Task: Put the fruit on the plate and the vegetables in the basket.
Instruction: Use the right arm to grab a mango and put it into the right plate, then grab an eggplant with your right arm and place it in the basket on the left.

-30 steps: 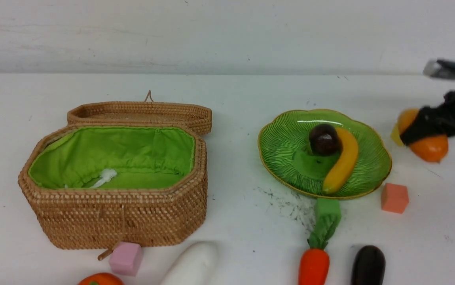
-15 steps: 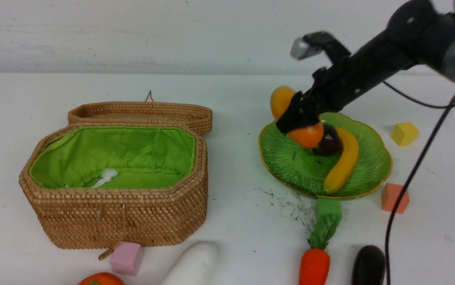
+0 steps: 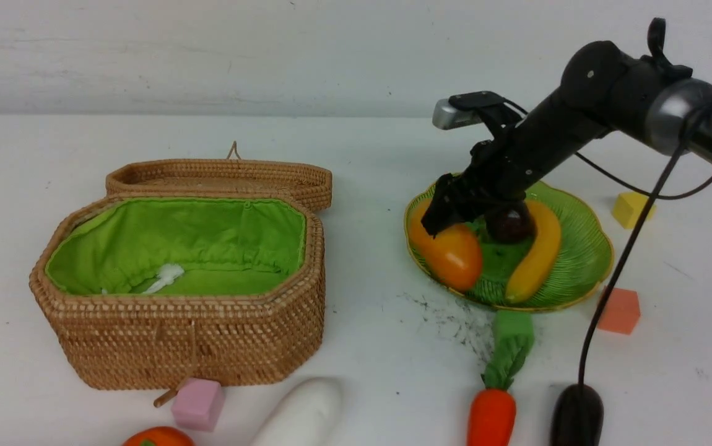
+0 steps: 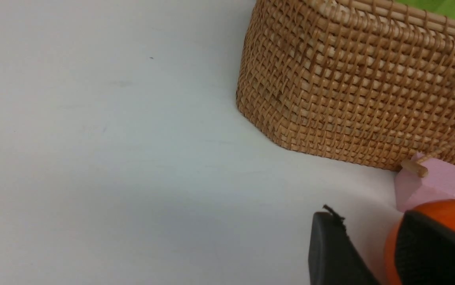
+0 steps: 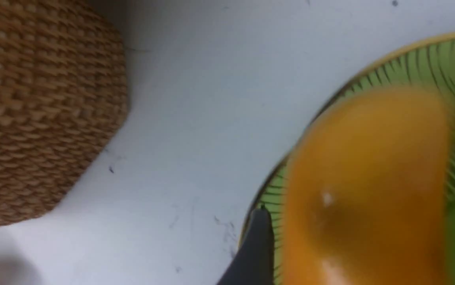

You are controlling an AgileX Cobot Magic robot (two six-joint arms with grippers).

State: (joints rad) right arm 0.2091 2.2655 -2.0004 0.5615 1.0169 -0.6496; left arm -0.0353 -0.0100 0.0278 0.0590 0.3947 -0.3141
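mango [image 3: 449,255] held over plate [image 3: 579,260] in right gripper [image 3: 446,218] | jaws wide around it | i'd set it down, clear of banana [image 3: 538,254]

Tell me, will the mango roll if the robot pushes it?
Probably: the mango is a smooth oval with no flat side. Its shiny skin looks slippery to grip. Once set down on the sloped edge of the plate, it might slide toward the middle.
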